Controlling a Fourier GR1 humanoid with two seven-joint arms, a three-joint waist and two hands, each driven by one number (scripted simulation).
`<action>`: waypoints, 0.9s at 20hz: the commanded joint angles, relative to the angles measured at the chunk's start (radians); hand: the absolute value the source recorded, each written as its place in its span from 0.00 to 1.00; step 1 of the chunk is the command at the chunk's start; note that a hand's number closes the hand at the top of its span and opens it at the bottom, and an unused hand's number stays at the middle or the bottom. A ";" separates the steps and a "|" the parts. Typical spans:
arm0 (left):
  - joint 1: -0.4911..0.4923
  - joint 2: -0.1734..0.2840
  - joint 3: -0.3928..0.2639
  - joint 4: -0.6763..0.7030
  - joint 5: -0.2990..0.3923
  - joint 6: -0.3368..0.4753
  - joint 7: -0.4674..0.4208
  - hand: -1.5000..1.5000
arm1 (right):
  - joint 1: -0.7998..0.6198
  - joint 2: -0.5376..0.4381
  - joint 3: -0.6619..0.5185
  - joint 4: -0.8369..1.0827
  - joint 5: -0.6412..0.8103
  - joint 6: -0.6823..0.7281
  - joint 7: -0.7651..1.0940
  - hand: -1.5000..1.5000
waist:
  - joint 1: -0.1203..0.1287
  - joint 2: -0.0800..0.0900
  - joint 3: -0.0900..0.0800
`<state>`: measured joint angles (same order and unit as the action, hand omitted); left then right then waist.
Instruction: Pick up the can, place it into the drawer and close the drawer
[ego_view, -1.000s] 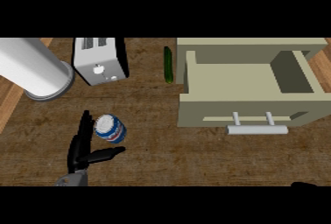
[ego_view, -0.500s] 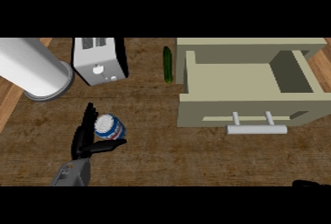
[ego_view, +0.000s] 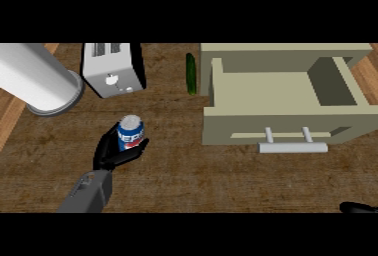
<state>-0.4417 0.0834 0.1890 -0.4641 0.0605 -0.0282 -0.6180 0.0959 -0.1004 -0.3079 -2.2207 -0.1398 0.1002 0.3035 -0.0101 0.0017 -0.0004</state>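
Left hand holds the can over the counter.

The left hand (ego_view: 112, 156) has its fingers and thumb curled about the lower part of the blue can (ego_view: 131, 134), which is held tilted over the wooden counter (ego_view: 184, 170), well left of the open drawer (ego_view: 284, 102) (its silver handle faces the near edge). A toaster (ego_view: 112, 67) and a cucumber (ego_view: 191, 74) lie beyond. Only a sliver of the right hand (ego_view: 359, 207) shows at the lower right corner; I cannot tell how its fingers are set.
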 joint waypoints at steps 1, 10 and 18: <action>-0.083 0.008 0.019 0.114 0.005 -0.047 -0.052 1.00 | -0.004 -0.027 -0.008 -0.022 0.007 0.016 0.017 0.00 | -0.005 0.002 -0.001; -0.125 -0.001 0.015 0.085 0.022 -0.056 -0.029 1.00 | 0.006 0.035 0.041 -0.052 0.071 -0.024 0.007 0.00 | 0.001 0.000 0.000; -0.235 -0.008 0.056 0.054 0.072 -0.011 0.016 1.00 | 0.033 0.018 -0.001 -0.042 0.048 0.007 -0.024 0.00 | 0.001 -0.001 0.000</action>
<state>-0.6225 0.0648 0.2373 -0.3761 0.1119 -0.0297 -0.6560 0.1231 -0.0820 -0.3102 -2.2337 -0.0995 0.1115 0.2587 -0.0115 0.0020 -0.0004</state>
